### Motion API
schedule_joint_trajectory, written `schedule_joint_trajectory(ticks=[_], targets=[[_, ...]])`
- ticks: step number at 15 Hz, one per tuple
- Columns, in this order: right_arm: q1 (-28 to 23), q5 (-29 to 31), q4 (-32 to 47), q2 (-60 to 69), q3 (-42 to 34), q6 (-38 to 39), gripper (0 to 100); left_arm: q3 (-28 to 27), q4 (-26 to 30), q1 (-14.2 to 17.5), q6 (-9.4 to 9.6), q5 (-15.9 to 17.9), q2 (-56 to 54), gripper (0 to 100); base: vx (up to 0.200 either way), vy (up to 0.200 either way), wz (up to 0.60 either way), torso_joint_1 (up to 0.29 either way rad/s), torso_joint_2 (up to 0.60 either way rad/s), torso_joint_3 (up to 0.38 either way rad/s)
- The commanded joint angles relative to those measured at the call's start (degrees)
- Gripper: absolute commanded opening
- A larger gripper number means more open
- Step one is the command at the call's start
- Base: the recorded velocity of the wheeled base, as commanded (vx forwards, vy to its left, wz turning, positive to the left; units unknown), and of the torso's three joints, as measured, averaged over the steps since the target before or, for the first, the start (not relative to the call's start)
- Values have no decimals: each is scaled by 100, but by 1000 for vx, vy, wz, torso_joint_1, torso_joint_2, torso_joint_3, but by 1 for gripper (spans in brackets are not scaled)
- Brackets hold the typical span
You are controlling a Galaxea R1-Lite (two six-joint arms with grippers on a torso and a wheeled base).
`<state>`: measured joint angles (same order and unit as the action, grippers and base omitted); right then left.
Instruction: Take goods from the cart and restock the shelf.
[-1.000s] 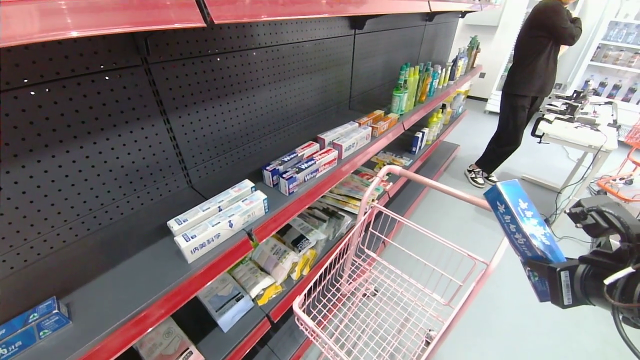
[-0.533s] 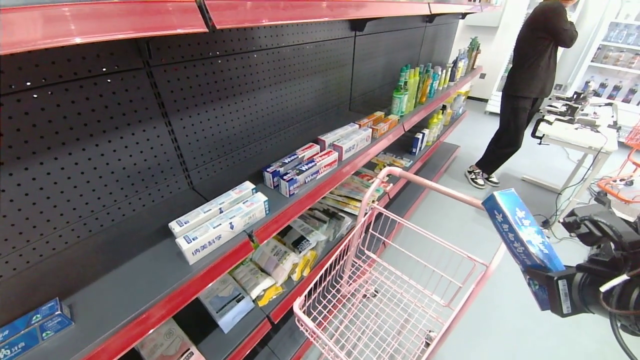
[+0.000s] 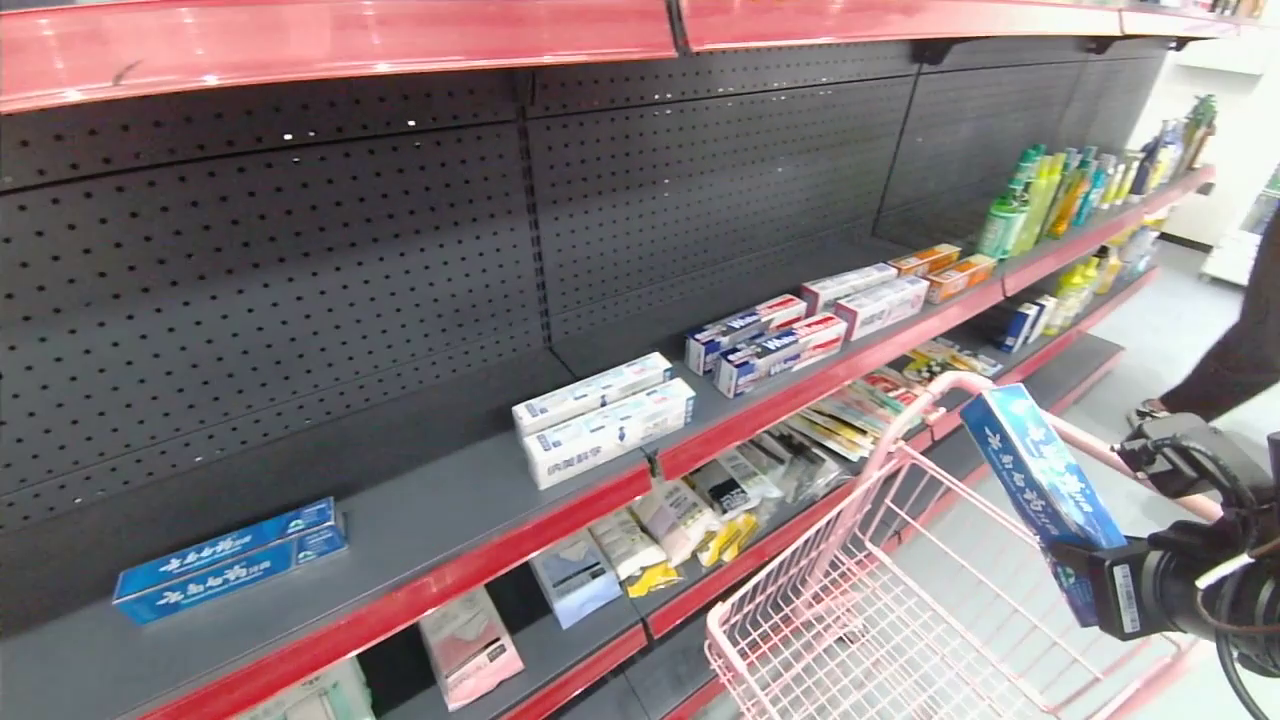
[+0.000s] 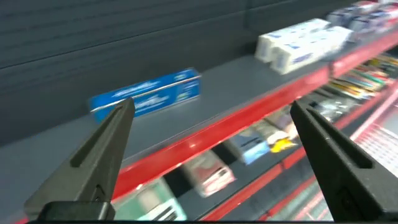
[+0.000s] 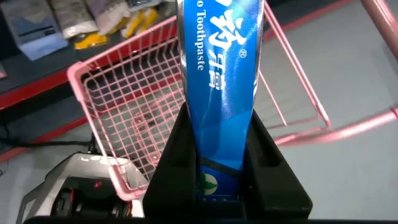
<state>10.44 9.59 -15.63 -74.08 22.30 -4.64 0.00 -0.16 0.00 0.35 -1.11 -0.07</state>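
From the head we see the shelf (image 3: 430, 520), a matt grey deck with a glossy red lip, backed by black pegboard (image 3: 300, 280), running left of the pink wire cart (image 3: 860, 640). Above the cart's right side the right gripper (image 3: 1085, 585) is clamped on the blue toothpaste box (image 3: 1035, 480), which is tilted and apart from the shelf. Far left of the cart lie two flat blue boxes (image 3: 230, 560); nearer it, white boxes (image 3: 605, 420); beyond it, green and yellow bottles (image 3: 1035, 195). Soft sachets (image 3: 680, 515) fill the tier just beside the cart

From the left wrist, the left gripper (image 4: 211, 107) hangs with its dark wedge fingers (image 4: 102, 155) wide apart, nothing between them, facing the blue boxes

From the right wrist, black jaws pinch the glossy toothpaste box's lower end above the cart's mesh
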Motion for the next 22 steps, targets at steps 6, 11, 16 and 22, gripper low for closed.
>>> schedule_joint_trajectory(ticks=[6, 11, 16, 22], targets=[[2, -1, -19, -62, 3, -10, 0, 0, -2, 0, 0, -3, 7, 100, 0, 0, 600, 1, 2, 2], [-15, 34, -28, 8, 3, -1, 0, 0, -2, 0, 0, -3, 7, 100, 0, 0, 360, 2, 4, 0], [-323, 7, -2, 992, -226, 51, 0, 0, -2, 0, 9, 5, 69, 100, 0, 0, 0, 0, 0, 0], [-358, -19, 16, 2126, -779, 130, 0, -211, 51, -334, 149, 93, 552, 100, 0, 0, 0, 0, 0, 0]])
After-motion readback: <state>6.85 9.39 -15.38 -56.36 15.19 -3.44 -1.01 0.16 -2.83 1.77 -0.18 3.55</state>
